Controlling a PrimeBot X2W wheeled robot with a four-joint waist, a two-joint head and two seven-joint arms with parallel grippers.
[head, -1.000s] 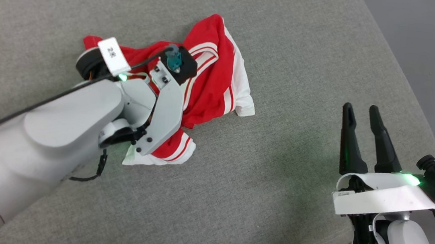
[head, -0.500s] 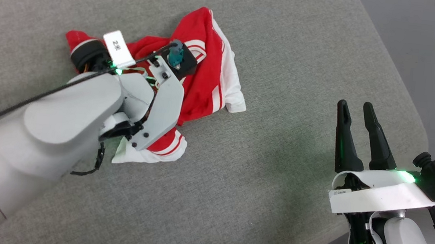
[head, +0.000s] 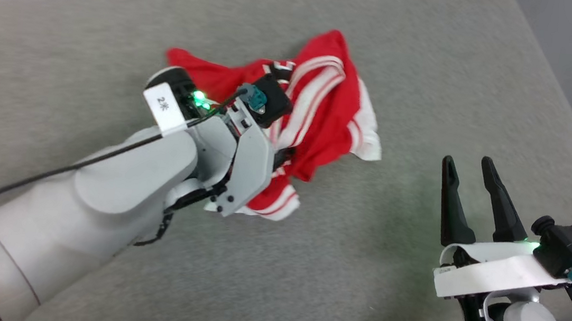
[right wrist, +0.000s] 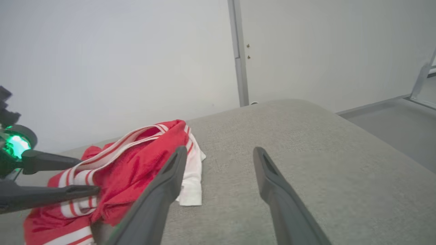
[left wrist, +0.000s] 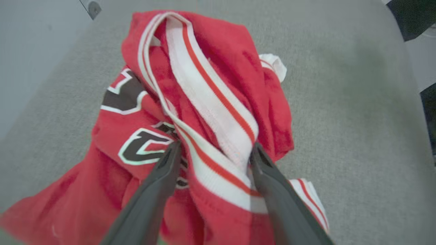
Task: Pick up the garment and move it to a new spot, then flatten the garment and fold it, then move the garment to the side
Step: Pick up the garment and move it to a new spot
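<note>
Since a second ago our head camera has swung (the whole scene now sits further right in frame), while the garment (head: pixel 323 106) keeps its crumpled heap on the grey upholstered surface (head: pixel 385 277).

At left, our left arm (head: pixel 118 190) reaches across the surface and over the heap. From the left wrist view, the left gripper (left wrist: pixel 215 146) stands wide, its two dark fingers lifting off the red folds. The striped trim (left wrist: pixel 207 92) runs loose between them, clamped by neither. Black-and-white lettering (left wrist: pixel 136 149) shows on a fold touching the finger on that view's left.

At centre, the red cloth lies bunched toward the far side of the surface. A white sleeve (head: pixel 367 148) spills out flat at the heap's right edge.

At right, well apart from the cloth, our right gripper (head: pixel 466 161) hovers near the surface's front edge. Its fingers are spread and hold nothing. From its own wrist view they frame bare grey fabric, with the garment off to their left and a pale wall (right wrist: pixel 102 51) behind.
</note>
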